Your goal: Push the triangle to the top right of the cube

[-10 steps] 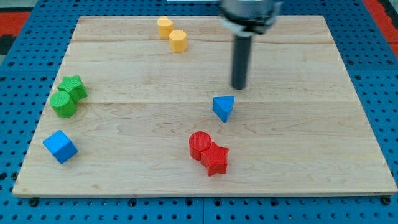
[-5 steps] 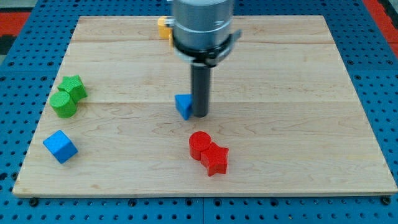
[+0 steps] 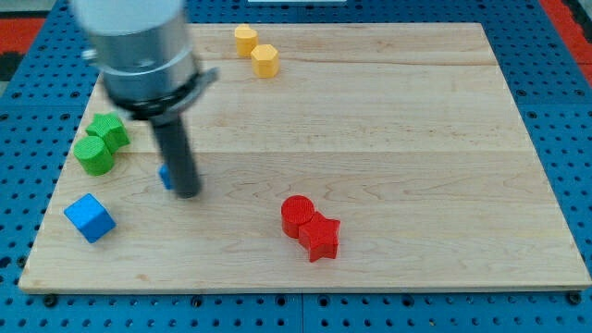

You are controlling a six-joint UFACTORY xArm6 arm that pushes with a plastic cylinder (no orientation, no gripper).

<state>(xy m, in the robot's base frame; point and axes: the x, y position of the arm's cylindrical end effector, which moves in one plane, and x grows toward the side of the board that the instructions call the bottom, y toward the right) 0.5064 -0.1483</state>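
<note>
The blue triangle point(image 3: 165, 176) is mostly hidden behind my rod; only a sliver shows on the rod's left side. My tip point(image 3: 188, 193) touches the triangle's right side. The blue cube point(image 3: 90, 218) lies near the view's bottom left, down and left of the triangle, with a gap between them.
A green cylinder point(image 3: 93, 154) and a green star-like block point(image 3: 110, 129) sit together at the view's left. Two yellow blocks point(image 3: 245, 39) point(image 3: 265, 60) lie at the top. A red cylinder point(image 3: 298, 214) and a red star-like block point(image 3: 320, 237) touch at the bottom centre.
My tip swept from the top right down to the left, pushing the blue triangle leftward across the board toward the blue cube. The other blocks have not moved.
</note>
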